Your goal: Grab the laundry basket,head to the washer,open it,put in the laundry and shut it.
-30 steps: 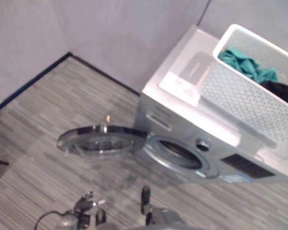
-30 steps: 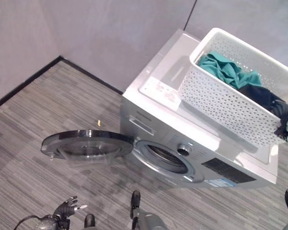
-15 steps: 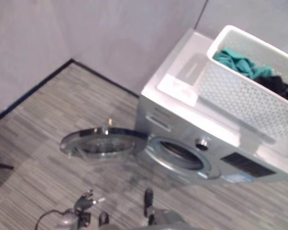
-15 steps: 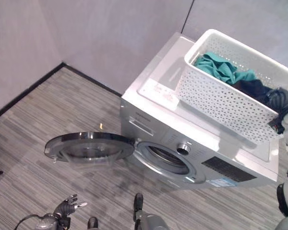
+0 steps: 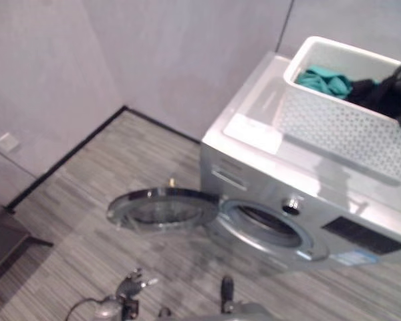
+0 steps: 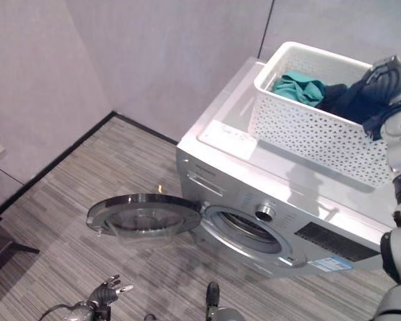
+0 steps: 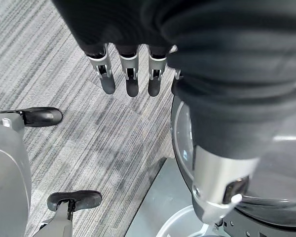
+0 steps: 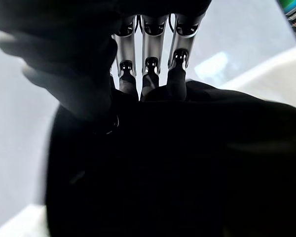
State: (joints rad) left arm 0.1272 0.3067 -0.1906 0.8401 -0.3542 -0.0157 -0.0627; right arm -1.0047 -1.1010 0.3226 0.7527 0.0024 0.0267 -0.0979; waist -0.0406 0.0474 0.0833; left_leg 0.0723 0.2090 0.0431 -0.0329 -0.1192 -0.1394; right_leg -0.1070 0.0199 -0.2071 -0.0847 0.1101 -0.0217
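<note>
The left hand (image 7: pixel 130 74) hangs low over the floor (image 6: pixel 60 200) in front of the washer (image 6: pixel 254 194), fingers straight and apart, holding nothing; its wrist view shows the glass of the open door just beside it. That door (image 6: pixel 144 215) is swung fully out to the left of the drum opening (image 6: pixel 244 227), which looks empty as far as can be seen.

On the washer's top, towards its back right corner, stands the white laundry basket (image 6: pixel 307 134). A teal garment (image 6: pixel 297 87) lies at its left end, and a dark garment (image 6: pixel 344 100) fills the right end. The right hand (image 6: pixel 386 77) is up at the basket's right end, and its wrist view shows the fingers (image 8: pixel 150 74) curled down onto the dark cloth with the thumb closing from the side, so it appears clamped on that garment.

By this reading, fetching the basket, reaching the washer and opening it are done. Loading is barely begun: both garments are in the basket. Left to do: carry each piece to the drum, then shut the door.
</note>
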